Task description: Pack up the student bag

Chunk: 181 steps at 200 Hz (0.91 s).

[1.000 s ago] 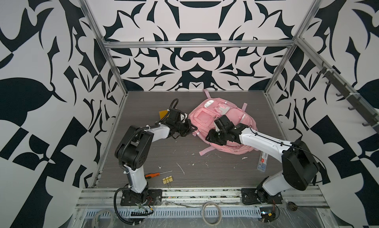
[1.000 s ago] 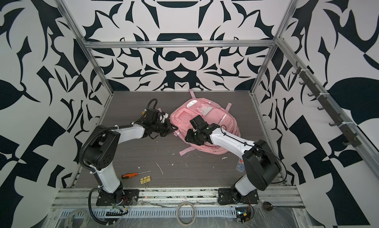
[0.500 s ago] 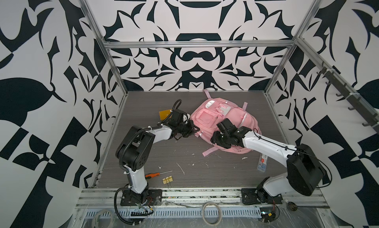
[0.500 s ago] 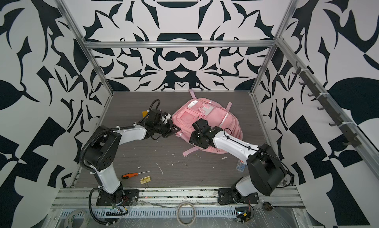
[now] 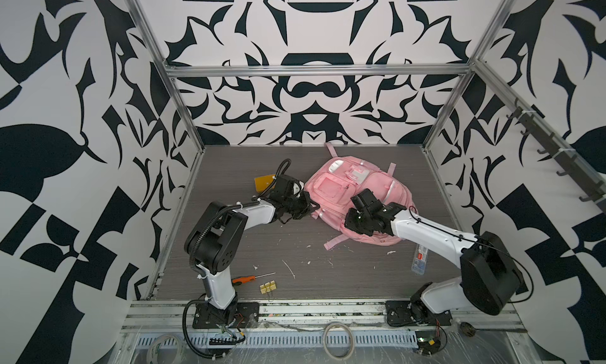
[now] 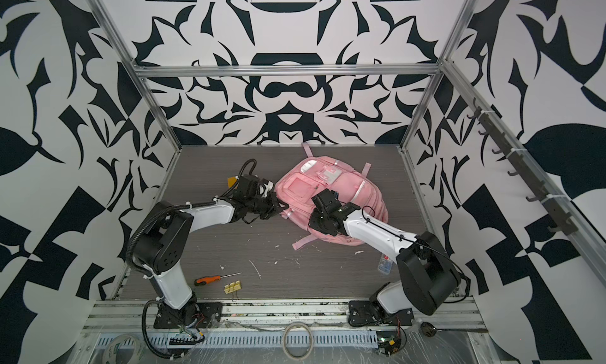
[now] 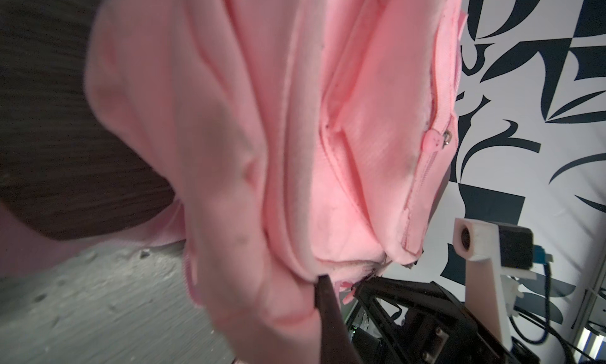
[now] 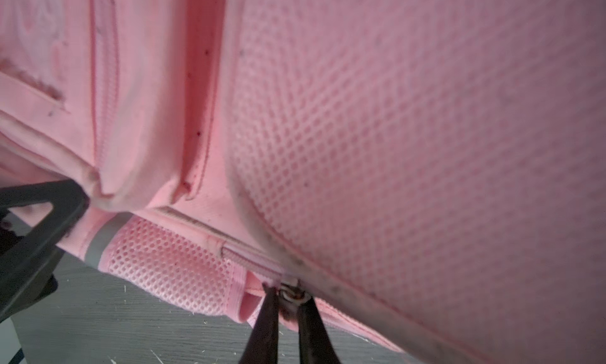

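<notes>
Nearest, the right gripper (image 8: 288, 301) is clamped on the zip pull (image 8: 292, 293) at the bag (image 5: 337, 195) edge. The left gripper (image 7: 342, 285), clenched on side fabric, should keep the seam taut while the pull runs along its track. The bag lies flat, mid-rear on the table (image 5: 262, 241).

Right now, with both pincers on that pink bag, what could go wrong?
The right pincer grips the small zip pull only by its tips; it may slip free. The left pincer pinches just a fold of the soft student bag, so pulling might drag the whole bag rather than work the zip.
</notes>
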{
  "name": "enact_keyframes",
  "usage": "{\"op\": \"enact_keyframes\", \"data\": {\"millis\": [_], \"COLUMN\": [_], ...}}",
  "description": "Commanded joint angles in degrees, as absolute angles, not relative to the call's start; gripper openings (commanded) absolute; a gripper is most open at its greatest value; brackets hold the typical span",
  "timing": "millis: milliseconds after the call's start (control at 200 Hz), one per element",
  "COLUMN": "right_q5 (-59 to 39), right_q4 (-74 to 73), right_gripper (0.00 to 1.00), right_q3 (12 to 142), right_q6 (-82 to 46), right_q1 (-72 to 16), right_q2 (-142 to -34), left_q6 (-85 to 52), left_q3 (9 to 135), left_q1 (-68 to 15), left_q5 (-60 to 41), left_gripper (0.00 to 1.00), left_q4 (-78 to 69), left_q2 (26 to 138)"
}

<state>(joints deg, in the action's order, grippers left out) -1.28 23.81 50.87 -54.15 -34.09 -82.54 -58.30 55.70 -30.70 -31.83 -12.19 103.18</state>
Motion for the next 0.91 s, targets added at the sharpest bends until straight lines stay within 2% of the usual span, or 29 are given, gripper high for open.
{"op": "enact_keyframes", "data": {"millis": [0, 195, 330, 450, 645, 790, 900], "right_q5": [0.4, 2.9, 3.3, 2.4, 1.1, -0.4, -1.1], "right_q4": [23.8, 27.2, 28.9, 28.4, 26.1, 26.4, 25.5], "right_gripper": [0.08, 0.00, 0.00, 0.11, 0.12, 0.28, 0.31], "right_q3": [50.7, 51.1, 52.4, 52.7, 52.9, 53.6, 53.3], "right_q6": [-52.6, -47.6, -42.7, -39.7, -33.5, -29.8, -29.2], "right_q1": [-33.7, -33.7, -34.1, -34.4, -34.7, -34.3, -34.1], "right_q2": [-81.8, -82.6, -83.5, -85.1, -86.2, -86.6, -86.7], "left_q6": [-58.9, -58.9, -58.6, -58.7, -59.3, -59.4, -59.5], "left_q3": [54.6, 55.0, 55.3, 55.6, 55.4, 55.6, 55.9], "left_q1": [-31.5, -31.5, -31.4, -31.4, -31.4, -31.4, -31.4], "left_q5": [-34.5, -34.6, -35.0, -35.3, -36.3, -36.6, -36.6], "left_gripper": [0.00, 0.00, 0.00, 0.00, 0.00, 0.00, 0.00], "left_q4": [-14.7, -14.7, -14.7, -15.4, -16.6, -17.0, -17.1], "left_q2": [101.8, 101.7, 101.4, 101.8, 101.9, 101.8, 101.8]}}
